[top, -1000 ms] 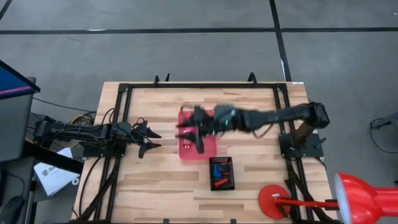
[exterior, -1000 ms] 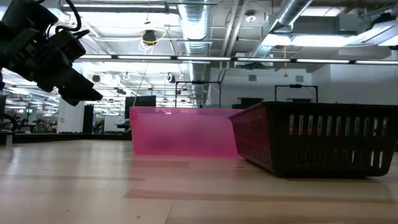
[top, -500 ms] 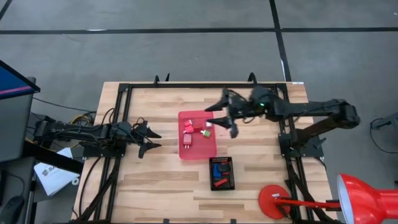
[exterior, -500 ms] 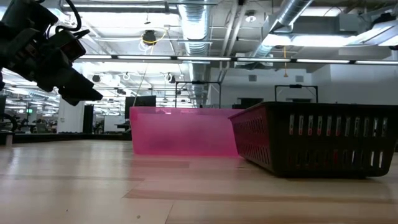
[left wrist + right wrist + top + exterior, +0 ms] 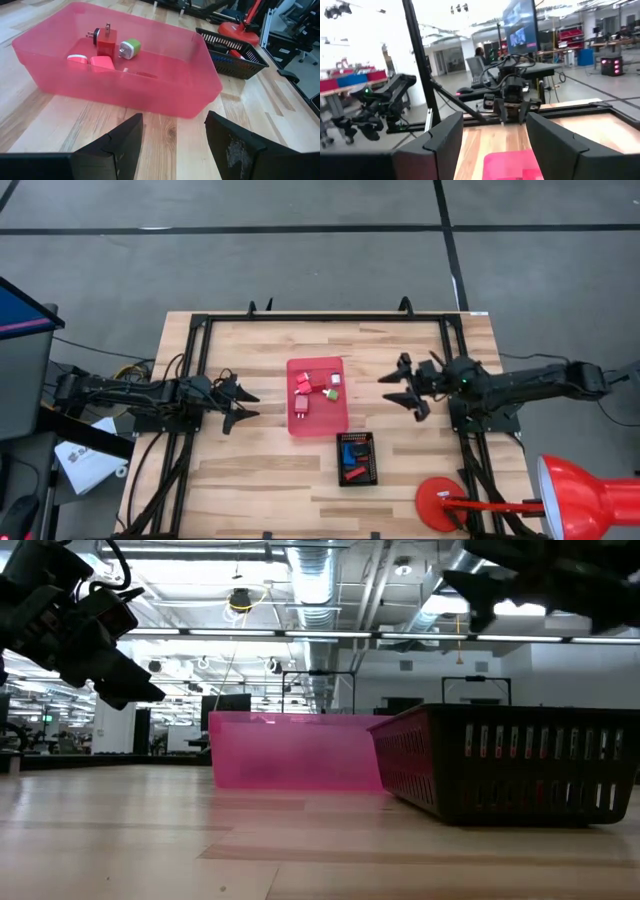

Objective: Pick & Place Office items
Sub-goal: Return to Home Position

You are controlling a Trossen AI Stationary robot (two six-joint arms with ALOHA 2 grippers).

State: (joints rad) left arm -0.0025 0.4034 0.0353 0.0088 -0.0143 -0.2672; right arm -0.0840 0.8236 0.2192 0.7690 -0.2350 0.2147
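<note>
The office items are small blocky pieces. Several lie in the pink tray point(image 5: 318, 412) at mid-table: red pieces point(image 5: 106, 40), a green one point(image 5: 130, 48) and a white one point(image 5: 336, 380). A blue piece point(image 5: 349, 448) and red ones lie in the black grid basket point(image 5: 357, 458), nearer the front edge. My left gripper point(image 5: 242, 402) hovers open left of the pink tray, pointing at it. My right gripper point(image 5: 401, 389) hangs open and empty to the right of the tray, above the table. In the low view it shows at the upper right point(image 5: 500, 585).
Black frame rails point(image 5: 195, 380) run along the table's left, right and far sides. A red lamp point(image 5: 585, 500) with a round red base point(image 5: 440, 505) stands at the near right corner. Bare wood lies between each gripper and the pink tray.
My right gripper has drawn back from over the pink tray toward the table's right edge, swinging by the far side on the way. The pieces in the tray, hidden under it a second ago, now show. The left arm has kept still.
</note>
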